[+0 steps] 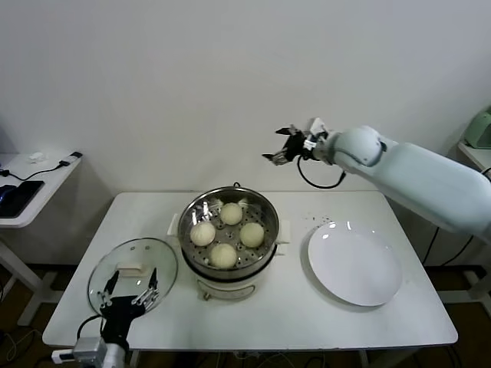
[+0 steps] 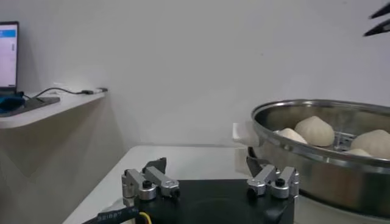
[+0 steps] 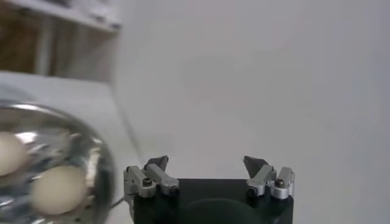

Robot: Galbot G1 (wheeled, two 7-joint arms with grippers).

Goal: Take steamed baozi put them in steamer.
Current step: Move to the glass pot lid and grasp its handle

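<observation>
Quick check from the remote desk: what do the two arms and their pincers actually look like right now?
The right arm has a smooth pale casing, and a black cable loops at its wrist. Its right pincer is black with thin dark fingers. The left pincer is black too, with silver finger links and screw heads; a black cable trails from it.

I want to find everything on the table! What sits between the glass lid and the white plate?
In the head view, the steamer sits between the glass lid and the white plate, with four baozi inside.
</observation>
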